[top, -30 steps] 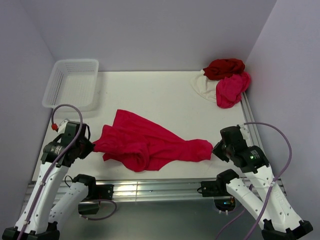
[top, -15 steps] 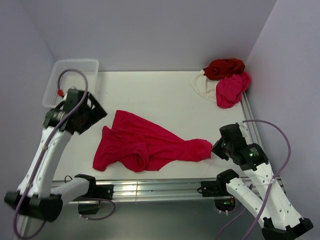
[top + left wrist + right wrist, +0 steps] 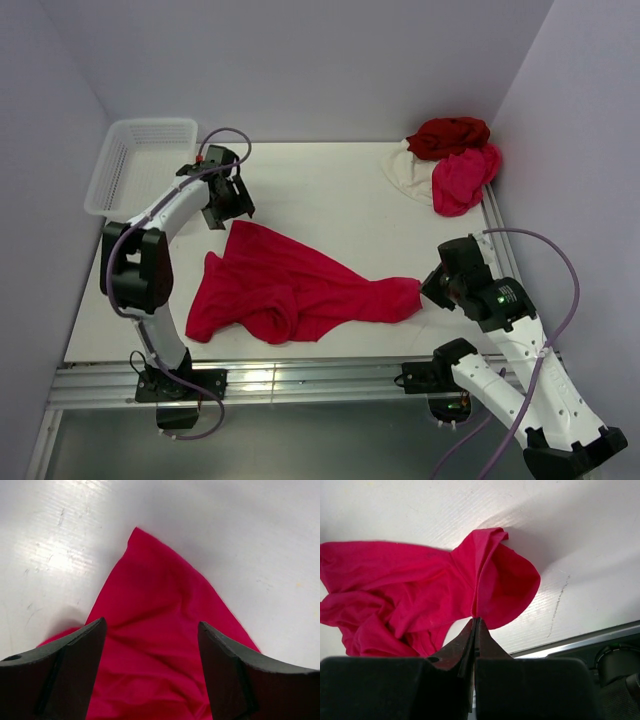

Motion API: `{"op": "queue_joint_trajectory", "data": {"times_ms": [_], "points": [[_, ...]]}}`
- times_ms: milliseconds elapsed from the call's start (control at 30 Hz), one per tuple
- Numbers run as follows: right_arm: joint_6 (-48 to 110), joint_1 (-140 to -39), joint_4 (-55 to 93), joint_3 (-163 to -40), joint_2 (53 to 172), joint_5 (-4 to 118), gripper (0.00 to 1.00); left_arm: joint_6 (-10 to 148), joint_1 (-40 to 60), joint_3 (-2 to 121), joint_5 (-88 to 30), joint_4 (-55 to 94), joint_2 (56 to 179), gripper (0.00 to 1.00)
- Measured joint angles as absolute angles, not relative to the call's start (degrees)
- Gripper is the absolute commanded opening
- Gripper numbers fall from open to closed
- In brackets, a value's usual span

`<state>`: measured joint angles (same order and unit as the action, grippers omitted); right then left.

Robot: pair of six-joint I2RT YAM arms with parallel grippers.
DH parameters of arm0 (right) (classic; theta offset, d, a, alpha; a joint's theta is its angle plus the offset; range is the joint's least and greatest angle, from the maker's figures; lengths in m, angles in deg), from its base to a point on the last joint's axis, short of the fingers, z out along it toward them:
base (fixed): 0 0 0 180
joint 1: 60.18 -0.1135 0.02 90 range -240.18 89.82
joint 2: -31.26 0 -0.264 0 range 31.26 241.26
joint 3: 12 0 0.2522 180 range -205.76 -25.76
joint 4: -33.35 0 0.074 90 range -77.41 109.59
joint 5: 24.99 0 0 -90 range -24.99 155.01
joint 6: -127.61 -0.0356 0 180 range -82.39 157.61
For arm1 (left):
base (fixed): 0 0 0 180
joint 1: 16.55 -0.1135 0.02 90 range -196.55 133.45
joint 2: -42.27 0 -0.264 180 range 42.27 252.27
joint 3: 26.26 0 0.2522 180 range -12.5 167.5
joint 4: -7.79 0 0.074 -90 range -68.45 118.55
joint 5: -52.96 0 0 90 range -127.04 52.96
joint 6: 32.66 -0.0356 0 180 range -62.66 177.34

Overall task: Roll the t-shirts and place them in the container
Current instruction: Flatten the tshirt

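Observation:
A bright crimson t-shirt (image 3: 290,285) lies crumpled across the middle of the table. My left gripper (image 3: 228,203) hovers open above its far left corner. In the left wrist view that pointed corner of the crimson t-shirt (image 3: 150,595) lies flat between and beyond my spread fingers (image 3: 75,655), with nothing in the left gripper (image 3: 151,625). My right gripper (image 3: 427,285) is shut on the shirt's right end. The right wrist view shows the right gripper (image 3: 476,621) pinching a fold of the crimson t-shirt (image 3: 420,580). A pile of three t-shirts sits at the back right: dark red (image 3: 447,135), pink-red (image 3: 462,178) and whitish (image 3: 403,170).
A white mesh basket (image 3: 140,165) stands at the back left, close behind the left arm. Walls close in the table on the left, back and right. A metal rail (image 3: 300,375) runs along the near edge.
My left gripper let go of the shirt's near left end, opened, and swung away to the shirt's far left corner. The released end now lies on the table. The right gripper keeps its grip.

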<state>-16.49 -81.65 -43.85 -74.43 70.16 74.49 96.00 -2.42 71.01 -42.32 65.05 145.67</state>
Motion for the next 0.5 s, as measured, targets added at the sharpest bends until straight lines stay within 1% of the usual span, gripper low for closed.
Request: {"op": "queue_joint_trajectory", "data": {"times_ms": [167,300,400,500], "points": [[-16.6,-81.7,-43.3,-74.4,70.0,74.3,0.0,96.6,-2.4,75.2,-42.4,63.9,152.3,0.73],[-16.8,-81.7,-43.1,-74.4,69.9,74.3,0.0,97.8,-2.4,80.5,-42.5,63.5,157.0,0.63],[-16.8,-81.7,-43.0,-74.2,69.6,74.3,0.0,99.2,-2.4,82.9,-42.5,63.5,159.6,0.62],[-17.0,-81.7,-42.9,-74.2,69.7,74.4,0.0,101.1,-2.4,84.0,-42.8,64.0,161.7,0.58]]}}
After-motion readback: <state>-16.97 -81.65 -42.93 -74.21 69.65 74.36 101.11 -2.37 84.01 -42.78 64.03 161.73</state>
